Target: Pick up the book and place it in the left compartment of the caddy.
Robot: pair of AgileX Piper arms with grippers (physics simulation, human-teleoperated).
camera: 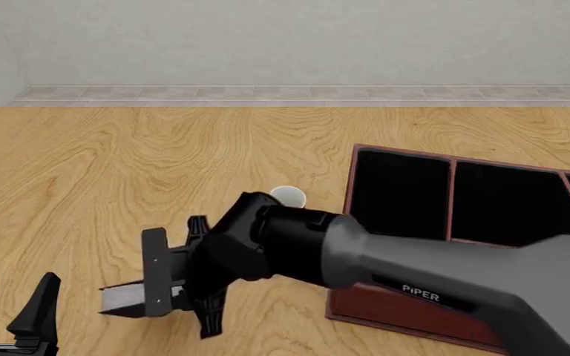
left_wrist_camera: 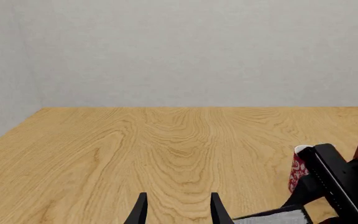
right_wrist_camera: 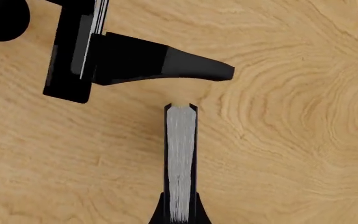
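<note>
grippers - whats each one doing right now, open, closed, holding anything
Left gripper: open, jaws apart, holding nothing.
Right gripper: closed on the book, held edge-on above the table.

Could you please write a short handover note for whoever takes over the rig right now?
Right gripper: shut on the book, holding it clear of the table, left of the caddy.
Left gripper: open, holding nothing, low over the table at near left.
The caddy sits at right; its left compartment is not yet filled. A red can stands beside the caddy's left wall.
Done: book picked up.
Left: carry the book right over the left compartment, lower it in, release.
</note>
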